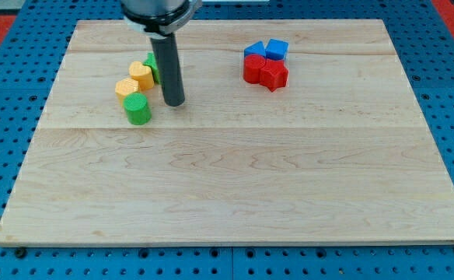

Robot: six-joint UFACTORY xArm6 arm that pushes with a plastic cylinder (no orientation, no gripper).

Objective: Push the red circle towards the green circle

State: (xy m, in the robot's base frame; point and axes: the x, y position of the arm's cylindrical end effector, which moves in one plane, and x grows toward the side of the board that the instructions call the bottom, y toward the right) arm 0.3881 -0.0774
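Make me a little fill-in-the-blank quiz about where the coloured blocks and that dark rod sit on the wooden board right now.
1. The rod's tip stands just to the view's ____ of the green cylinder block.
2. The red round block touches a red ____-shaped block.
3. Two ____ blocks sit right behind the red pair.
4. Two yellow blocks lie in the view's ____ half of the wooden board.

Missing words: right; star; blue; left
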